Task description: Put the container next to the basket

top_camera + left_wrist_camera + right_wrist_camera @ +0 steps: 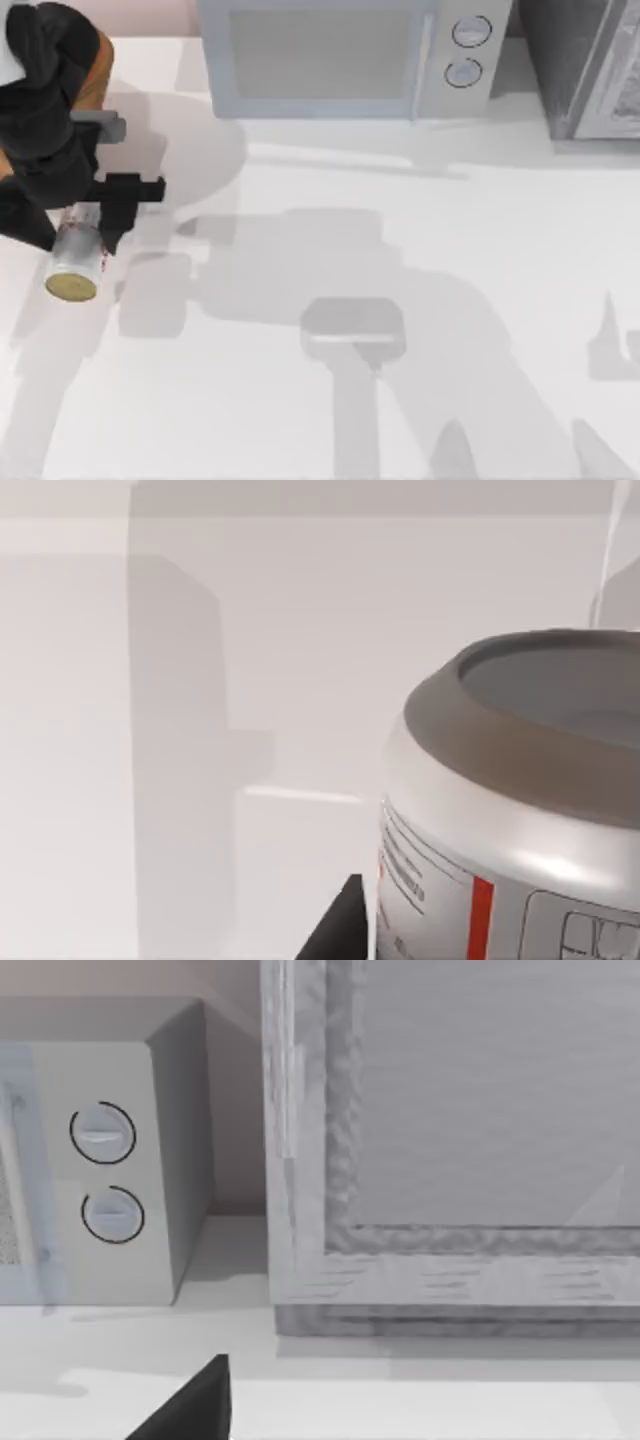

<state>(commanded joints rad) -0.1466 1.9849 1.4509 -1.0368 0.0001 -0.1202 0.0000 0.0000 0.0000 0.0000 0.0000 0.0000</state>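
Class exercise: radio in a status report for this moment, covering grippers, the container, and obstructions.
Left gripper shut on the container, table's left side. Basket behind the left arm. Right gripper finger faces the microwave. Nothing in the way.

The left arm covers most of the basket (97,70), so just an orange sliver shows at the table's far left. The container (500,810) runs off the left wrist view's edge. The left gripper (95,215) hides the can's upper body. The microwave (340,55) is cropped at the far edge.
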